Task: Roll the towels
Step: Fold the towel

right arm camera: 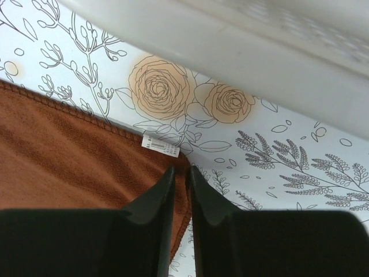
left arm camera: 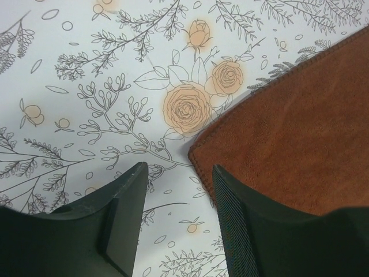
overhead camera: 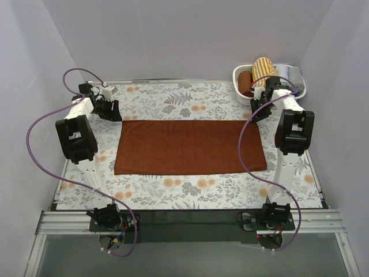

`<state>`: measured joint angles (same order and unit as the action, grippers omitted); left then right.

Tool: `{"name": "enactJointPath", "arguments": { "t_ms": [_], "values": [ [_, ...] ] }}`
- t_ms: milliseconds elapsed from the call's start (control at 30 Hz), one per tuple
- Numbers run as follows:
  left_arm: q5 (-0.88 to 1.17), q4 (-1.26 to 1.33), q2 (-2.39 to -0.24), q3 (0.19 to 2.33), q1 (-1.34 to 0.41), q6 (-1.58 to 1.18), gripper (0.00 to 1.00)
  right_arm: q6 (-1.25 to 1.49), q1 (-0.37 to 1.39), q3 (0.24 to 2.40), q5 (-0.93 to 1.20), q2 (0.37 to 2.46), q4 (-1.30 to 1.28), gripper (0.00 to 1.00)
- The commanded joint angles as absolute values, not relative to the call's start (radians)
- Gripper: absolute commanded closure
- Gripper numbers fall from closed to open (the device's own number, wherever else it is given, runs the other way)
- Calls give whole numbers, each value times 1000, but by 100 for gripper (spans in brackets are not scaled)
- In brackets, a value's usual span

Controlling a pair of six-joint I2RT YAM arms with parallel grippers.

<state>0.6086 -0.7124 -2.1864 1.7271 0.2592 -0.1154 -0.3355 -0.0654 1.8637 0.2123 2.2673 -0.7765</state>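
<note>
The long rust-brown towel (overhead camera: 190,147) lies spread flat on the floral tablecloth. My left gripper (overhead camera: 109,109) is open just left of the towel's far-left corner (left arm camera: 300,133); its jaws (left arm camera: 179,167) stand about half open, with the corner's edge just reaching in between them. My right gripper (overhead camera: 255,111) is at the far-right corner; its jaws (right arm camera: 180,169) are nearly closed on the towel's edge (right arm camera: 63,156), next to a white label (right arm camera: 161,145). The mustard-yellow striped towel (overhead camera: 264,68) sits rolled in the basket at the back right.
A white basket (overhead camera: 237,72) stands at the far right corner with a brown roll (overhead camera: 245,82) and a grey roll (overhead camera: 286,72); its wall (right arm camera: 230,34) is close behind my right gripper. White walls enclose the table on three sides.
</note>
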Motion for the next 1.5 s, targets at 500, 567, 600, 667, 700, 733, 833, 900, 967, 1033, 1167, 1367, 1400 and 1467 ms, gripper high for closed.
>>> {"name": "enactJointPath", "arguments": {
  "t_ms": [500,567,600,667,700,733,833,900,967,1033,1167,1367,1400,1467],
  "values": [
    [658,-796,-2295,1888,207,-114,68,-334,-77,1875,227,2263,-770,99],
    [670,-807,-2301,1888,202,-106,69,-336,-77,1875,227,2263,-772,99],
    [679,-813,-2301,1890,201,-100,70,-337,-77,1875,227,2261,-772,99],
    [677,-819,-2306,1888,198,-97,70,-339,-77,1878,225,2261,-770,99],
    [675,-825,-2309,1887,198,-94,70,-341,-77,1878,225,2260,-772,99],
    [673,-828,-2310,1888,196,-92,71,-341,-77,1878,227,2260,-772,99],
    [657,-830,-2313,1882,198,-86,74,-342,-78,1881,224,2260,-772,99],
    [655,-836,-2315,1879,198,-81,78,-345,-80,1884,224,2260,-772,99],
    [652,-841,-2315,1881,196,-75,86,-350,-81,1885,224,2258,-772,99],
    [650,-835,-2313,1885,198,-78,91,-350,-86,1891,227,2261,-773,99],
    [653,-831,-2330,1937,198,-109,100,-342,-94,1916,247,2272,-773,99],
    [673,-871,-2378,2040,198,-121,100,-334,-100,1971,265,2278,-772,99],
    [676,-879,-2385,2066,198,-123,100,-331,-103,1980,276,2279,-773,99],
    [684,-902,-2388,2089,198,-121,100,-331,-106,1993,287,2275,-779,99]
  ]
}}
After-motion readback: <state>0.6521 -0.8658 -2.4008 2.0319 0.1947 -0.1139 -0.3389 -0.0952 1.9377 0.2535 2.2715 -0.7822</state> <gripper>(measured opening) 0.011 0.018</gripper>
